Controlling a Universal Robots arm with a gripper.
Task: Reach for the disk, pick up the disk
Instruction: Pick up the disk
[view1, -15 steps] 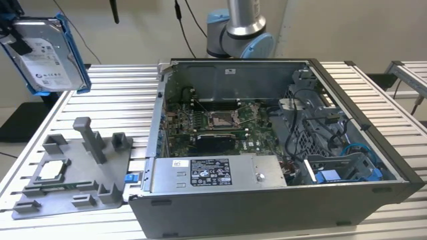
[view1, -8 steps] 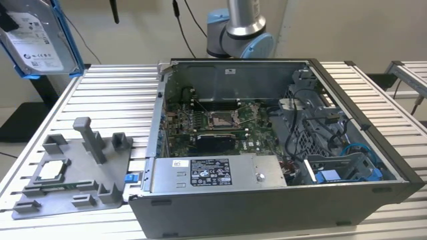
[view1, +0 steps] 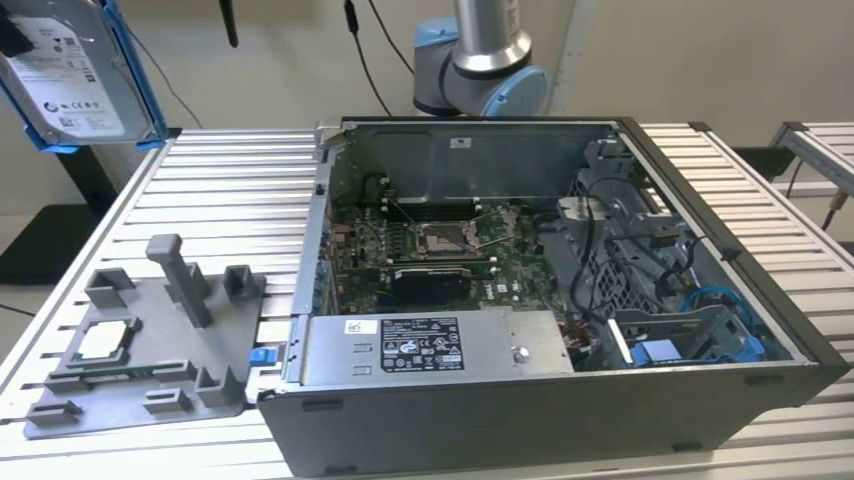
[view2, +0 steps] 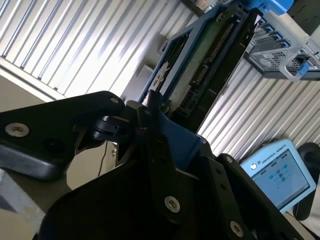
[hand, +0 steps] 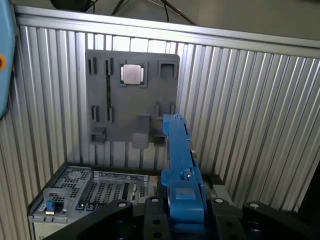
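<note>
Above the slatted table (view1: 200, 190), the disk (view1: 74, 80), partly cut off, clamped edge-on in the hand (hand: 185, 207).

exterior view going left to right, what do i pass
disk held up in the air → tall post of the grey holder → open computer case → second table at the exterior view's right edge
</note>
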